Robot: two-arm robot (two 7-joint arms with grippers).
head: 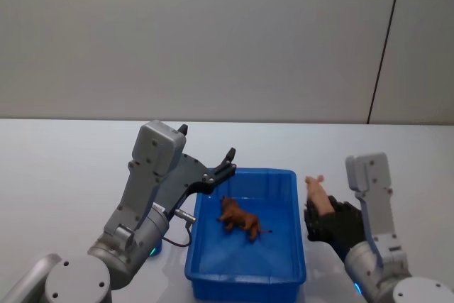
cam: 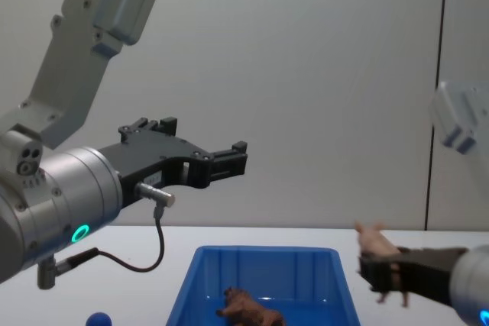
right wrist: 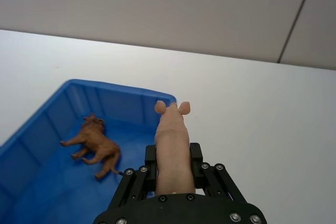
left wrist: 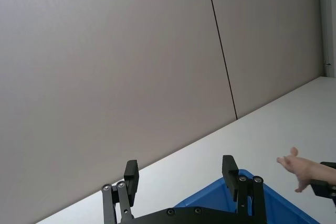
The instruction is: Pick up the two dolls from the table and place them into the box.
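Plain grey wall (head: 213,33) with a dark seam (head: 386,40).

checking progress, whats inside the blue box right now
The brown doll lies on the box floor. The pink doll is outside, held in the right gripper jaws beside the rim. The left gripper hides the far-left corner.

Looks like a robot lab or test room here, folks, not a home. Behind everything runs a plain grey panelled wall (head: 213,33), flat and even, split by one thin dark seam (head: 384,40). In front, a plain white desk (head: 64,154) stretches right up to that wall. On it sits a bright blue plastic box (head: 245,274) with ribbed sides, the storage-bin kind. And look at the left arm (cam: 69,188): grey metal casing, an exposed black cable (cam: 158,230), a teal ring light (cam: 79,232) glowing on its joint. That's research hardware.
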